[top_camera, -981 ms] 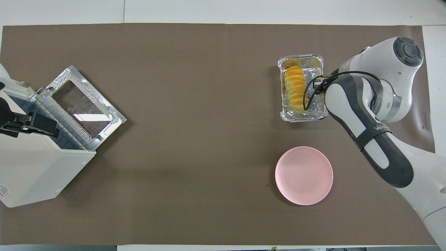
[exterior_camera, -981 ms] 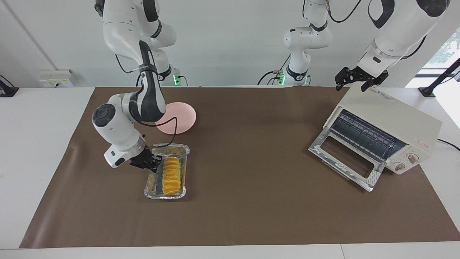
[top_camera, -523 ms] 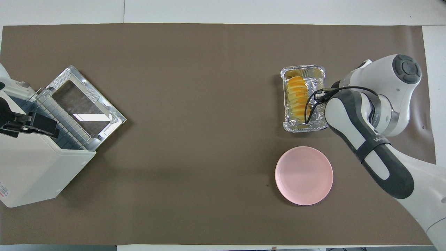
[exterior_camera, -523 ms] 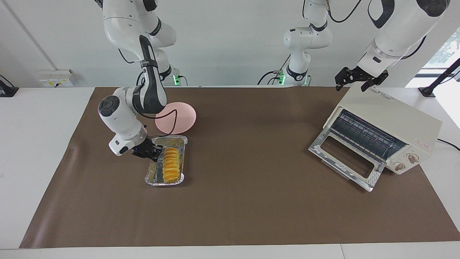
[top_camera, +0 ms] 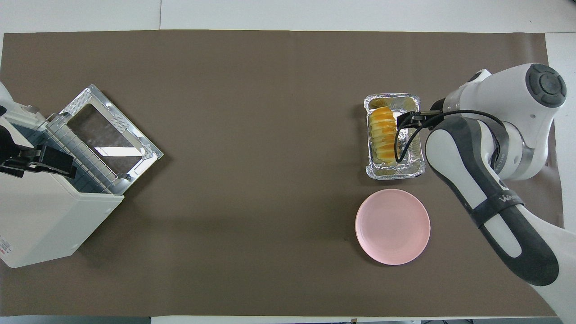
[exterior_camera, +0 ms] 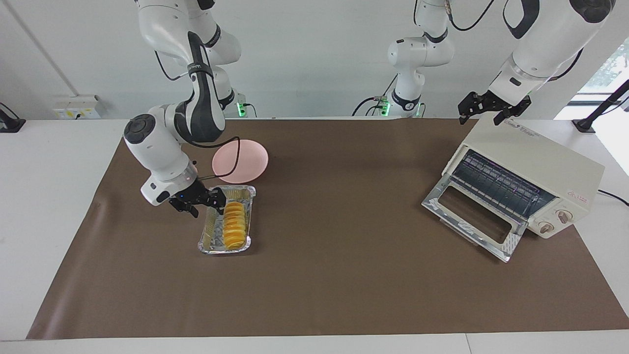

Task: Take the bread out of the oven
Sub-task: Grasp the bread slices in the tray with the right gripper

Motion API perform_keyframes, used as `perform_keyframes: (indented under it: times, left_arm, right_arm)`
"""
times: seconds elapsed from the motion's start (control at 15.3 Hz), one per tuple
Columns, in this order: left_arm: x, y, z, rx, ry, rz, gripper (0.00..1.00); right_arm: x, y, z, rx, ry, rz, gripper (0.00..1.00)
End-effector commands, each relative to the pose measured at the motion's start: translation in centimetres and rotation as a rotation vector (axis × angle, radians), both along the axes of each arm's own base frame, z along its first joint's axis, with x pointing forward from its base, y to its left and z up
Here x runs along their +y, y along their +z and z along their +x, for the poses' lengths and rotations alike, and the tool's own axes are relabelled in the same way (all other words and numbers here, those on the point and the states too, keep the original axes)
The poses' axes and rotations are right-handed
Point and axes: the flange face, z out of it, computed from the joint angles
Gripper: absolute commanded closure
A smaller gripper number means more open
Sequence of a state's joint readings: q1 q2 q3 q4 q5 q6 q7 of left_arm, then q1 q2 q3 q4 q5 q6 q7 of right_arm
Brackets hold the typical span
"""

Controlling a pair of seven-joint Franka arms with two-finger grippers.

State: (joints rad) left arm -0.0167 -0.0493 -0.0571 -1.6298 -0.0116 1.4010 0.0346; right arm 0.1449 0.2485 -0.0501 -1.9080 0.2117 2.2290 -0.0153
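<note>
right arm bent low over the tabletop, its right hand at the rim of the foil tray, fingers spread, gripping nothing. the bread lies in the tray, just farther from the robots than the pink plate. the left hand waits over the oven, its door down; the hand is wide open.

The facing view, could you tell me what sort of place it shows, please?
Most likely a robotics lab set up as a mock kitchen: two white arms mounted at a table covered with a brown mat, a toaster oven with its door down, and bread in a foil tray.
</note>
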Motion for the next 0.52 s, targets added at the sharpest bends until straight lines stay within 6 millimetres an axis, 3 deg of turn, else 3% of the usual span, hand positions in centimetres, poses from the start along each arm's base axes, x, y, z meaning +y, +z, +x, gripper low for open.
perform_keyframes:
  times: [0.0,0.46]
  left_arm:
    - [0.3,0.3,-0.3,-0.011,0.0,-0.016,0.0]
    - [0.4,0.3,-0.4,-0.013,0.002,-0.016,0.0]
  right_arm:
    - [2.5,-1.5,0.2,0.023,-0.009,-0.023,0.0]
    - [3.2,-4.3,-0.7,0.018,-0.016,-0.031,0.0]
